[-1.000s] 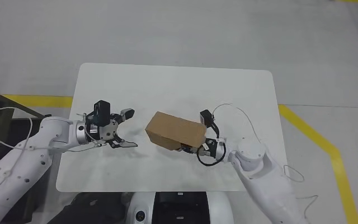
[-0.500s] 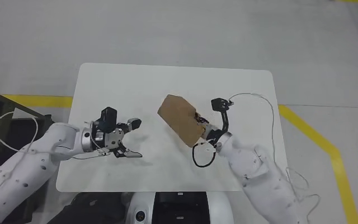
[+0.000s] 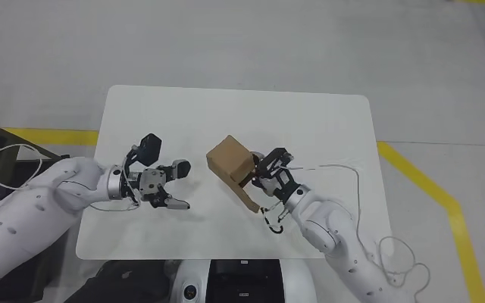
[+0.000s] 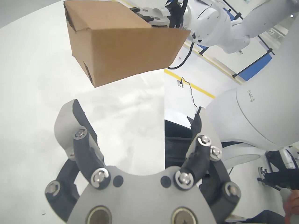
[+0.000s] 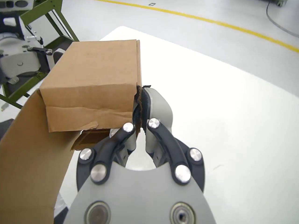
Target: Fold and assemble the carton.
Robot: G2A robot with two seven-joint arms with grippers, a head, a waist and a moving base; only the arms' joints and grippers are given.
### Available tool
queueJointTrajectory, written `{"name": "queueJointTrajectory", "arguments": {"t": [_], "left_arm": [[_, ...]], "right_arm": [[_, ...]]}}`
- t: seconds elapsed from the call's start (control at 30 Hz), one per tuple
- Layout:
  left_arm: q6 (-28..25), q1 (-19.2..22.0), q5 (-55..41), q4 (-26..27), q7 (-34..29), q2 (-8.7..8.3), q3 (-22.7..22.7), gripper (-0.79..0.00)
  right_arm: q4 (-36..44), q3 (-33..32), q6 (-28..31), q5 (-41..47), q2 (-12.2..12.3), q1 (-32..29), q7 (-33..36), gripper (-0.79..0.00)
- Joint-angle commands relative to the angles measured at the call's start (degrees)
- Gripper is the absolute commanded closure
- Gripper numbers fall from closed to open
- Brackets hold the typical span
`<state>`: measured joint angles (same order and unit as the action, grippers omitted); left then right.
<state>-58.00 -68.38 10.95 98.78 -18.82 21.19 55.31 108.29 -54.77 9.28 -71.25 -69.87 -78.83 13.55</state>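
Note:
A brown carton (image 3: 230, 160) hangs tilted above the middle of the white table (image 3: 303, 121), with one long flap hanging loose toward the robot. My right gripper (image 3: 256, 173) is shut on the carton's side wall at its open end; in the right wrist view the right gripper (image 5: 139, 104) pinches that cardboard edge of the carton (image 5: 93, 80). My left gripper (image 3: 180, 184) stands open to the left of the carton, a short gap away, holding nothing. The left wrist view shows the left gripper (image 4: 137, 115) spread wide, with the carton (image 4: 116, 45) ahead of it.
A loose white cable (image 3: 333, 168) trails from the right arm over the table's right side. The table's front edge (image 3: 197, 256) lies close under both arms. A green frame (image 5: 53, 22) stands beyond the table's left side.
The right arm has turned the carton and carried it a little to the left, so its closed end now faces up. The left gripper shifted slightly right and stays open.

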Motion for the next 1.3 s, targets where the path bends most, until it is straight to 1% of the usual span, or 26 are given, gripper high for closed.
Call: {"name": "queueJointTrajectory", "arguments": {"t": [0.0,0.07,0.13,0.43,0.5,0.57,0.63,0.73,0.8,0.83,0.93,1.0,1.07,1.17,1.23,1.27], "left_arm": [[0.0,1.8,-5.5,-0.7,-4.7,0.03,-1.0,-0.785],[0.0,3.7,-11.9,-1.4,-9.3,0.20,-1.9,-0.785],[0.0,5.0,-16.0,-3.0,-11.7,0.38,-1.8,-0.785],[0.5,4.9,-15.9,-2.8,-11.3,0.47,-1.8,-0.785],[0.9,4.7,-15.4,-2.3,-10.9,0.69,-1.8,-0.785],[0.0,4.9,-16.0,-2.9,-10.2,1.03,-1.4,-0.785],[0.0,5.4,-15.8,-2.6,-9.8,1.40,-1.0,-0.785],[0.0,6.3,-12.2,-2.1,-7.7,2.11,0.2,-0.785],[0.0,6.1,-9.7,-2.4,-5.9,2.56,0.5,-0.785],[0.0,6.0,-7.6,-1.8,-4.8,2.94,0.4,-0.785],[0.0,5.9,-3.2,-1.0,-2.3,3.80,-0.1,-0.785],[0.0,5.9,-1.5,-1.4,-0.5,4.35,-0.9,-0.785],[0.0,6.1,-1.1,-1.9,0.7,4.82,-1.7,-0.785],[0.0,6.5,-1.4,-2.9,1.8,5.26,-2.6,-0.785],[0.0,6.8,-2.3,-2.9,2.1,5.40,-3.0,-0.785],[0.0,6.8,-3.1,-2.7,2.4,5.44,-3.2,-0.785]], "right_arm": [[0.0,0.0,0.0,-0.1,0.0,0.0,0.0,0.000],[0.0,0.0,0.0,-0.1,0.0,0.0,0.0,0.000],[0.0,0.0,0.0,-0.1,0.0,0.0,0.0,0.000],[0.0,0.0,0.0,-0.1,0.0,0.0,0.0,0.000],[0.3,0.6,1.6,-2.7,0.1,0.4,-1.2,0.000],[-0.6,1.2,3.5,-6.0,0.1,1.2,-3.6,0.000],[-2.0,1.4,6.6,-6.5,0.1,1.8,-7.1,0.000],[-3.8,1.3,12.6,-9.4,0.4,3.2,-11.4,0.000],[-4.7,0.8,13.9,-12.4,0.6,4.0,-14.0,0.000],[-5.0,1.0,15.3,-15.3,0.8,4.4,-17.2,0.000],[-6.2,1.4,16.7,-20.9,1.0,5.2,-25.2,0.000],[-6.3,1.7,14.6,-26.2,1.2,5.5,-31.1,0.000],[-6.4,2.1,10.8,-31.8,1.3,5.1,-35.7,0.000],[-6.0,3.4,5.5,-40.1,1.5,4.3,-38.7,0.000],[-6.0,3.8,3.7,-42.7,1.5,3.9,-39.5,0.000],[-6.0,3.8,3.7,-42.7,1.5,3.9,-39.5,0.000]]}}
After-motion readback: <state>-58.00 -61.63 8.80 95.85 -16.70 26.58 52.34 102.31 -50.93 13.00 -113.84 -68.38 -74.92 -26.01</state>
